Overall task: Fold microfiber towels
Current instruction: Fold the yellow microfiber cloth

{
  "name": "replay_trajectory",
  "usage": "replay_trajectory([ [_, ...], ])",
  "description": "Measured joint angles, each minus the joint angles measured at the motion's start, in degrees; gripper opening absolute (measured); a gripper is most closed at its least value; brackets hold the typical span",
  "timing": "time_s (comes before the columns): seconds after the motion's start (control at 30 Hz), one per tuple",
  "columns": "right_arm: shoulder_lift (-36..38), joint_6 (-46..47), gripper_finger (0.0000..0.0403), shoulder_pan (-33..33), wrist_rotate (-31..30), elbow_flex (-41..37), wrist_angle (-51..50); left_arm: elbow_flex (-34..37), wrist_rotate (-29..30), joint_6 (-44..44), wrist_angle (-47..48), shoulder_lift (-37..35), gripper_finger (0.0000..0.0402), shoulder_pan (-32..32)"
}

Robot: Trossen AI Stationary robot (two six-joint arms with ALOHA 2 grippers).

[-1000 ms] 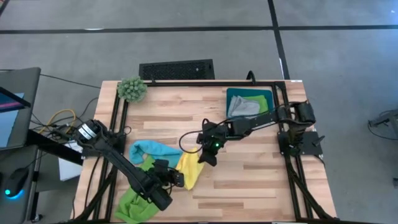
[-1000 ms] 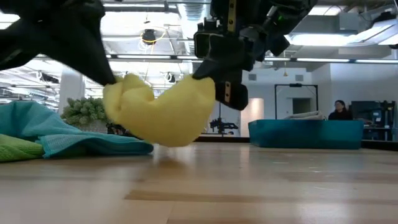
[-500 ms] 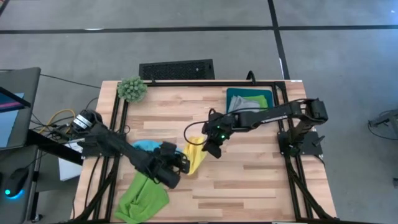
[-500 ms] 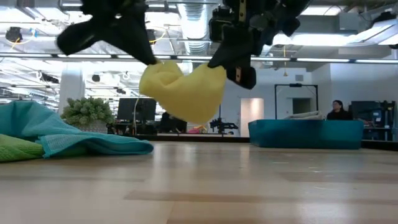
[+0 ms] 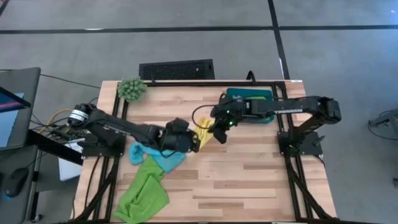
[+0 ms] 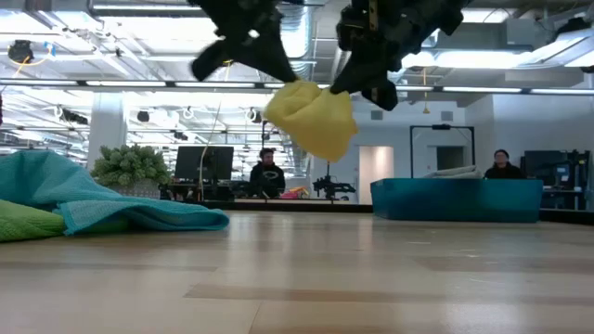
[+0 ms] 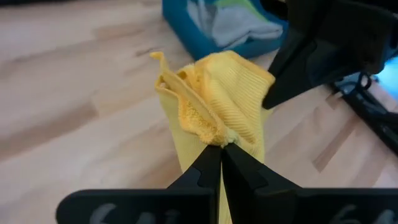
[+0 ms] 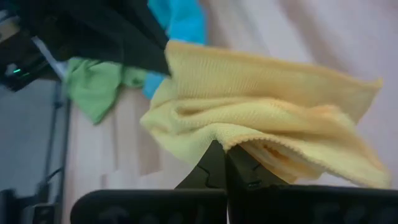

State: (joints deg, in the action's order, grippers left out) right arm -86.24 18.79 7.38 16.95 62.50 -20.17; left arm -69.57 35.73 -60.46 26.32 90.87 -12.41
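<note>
Nearest the front edge of the wooden table (image 5: 249, 180), toward its left, a lime green towel (image 5: 142, 194) lies crumpled; just beyond it and touching it sits a light blue towel (image 5: 158, 157), bunched in a low heap. Above mid-table a yellow towel (image 5: 204, 134) hangs clear of the wood, lifted well off the surface in the low view (image 6: 311, 118). Left gripper (image 5: 194, 142): fingers pinched fully together on one edge of the yellow towel, cloth gathered in folds right at the tips (image 7: 219, 146). Right gripper (image 5: 219, 132): likewise clamped tight on the opposite edge, fabric draped over the closed tips (image 8: 225, 152). The two grippers are close to each other, the cloth sagging in a short bunched pouch between them, not spread flat. Left arm reaches in from the left side across the blue towel; right arm stretches from the right side at the far half of the table. Farther back, at the far right of the table, a teal bin (image 5: 231, 94) holds a grey towel (image 7: 230, 25), with a bit of green cloth beside it. At the far left corner sits a fuzzy green plant ball (image 5: 132, 89). Beyond the table, a person (image 6: 267, 173) sits at a desk in the room.
</note>
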Motion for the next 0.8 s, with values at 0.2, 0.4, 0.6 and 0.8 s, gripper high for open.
replay_trajectory([
  [0.2, 3.87, -2.66, 0.0004, 4.61, -2.31, 0.00, -3.63, -0.01, -5.01, 10.82, -9.40, 0.00, 0.0000, 7.51],
  [0.4, 7.51, -5.49, 0.0004, 9.90, -5.64, 0.00, -9.38, -0.01, -11.82, 18.52, -19.20, 0.02, 0.0000, 14.67],
  [0.6, 10.59, -7.31, 0.0004, 14.67, -6.82, 0.00, -12.92, -0.01, -16.67, 22.27, -24.20, 0.09, 0.0000, 19.17],
  [0.8, 12.72, -8.32, 0.0004, 18.17, -6.85, 0.02, -13.83, -0.73, -18.21, 23.44, -28.67, 1.07, 0.0000, 22.07],
])
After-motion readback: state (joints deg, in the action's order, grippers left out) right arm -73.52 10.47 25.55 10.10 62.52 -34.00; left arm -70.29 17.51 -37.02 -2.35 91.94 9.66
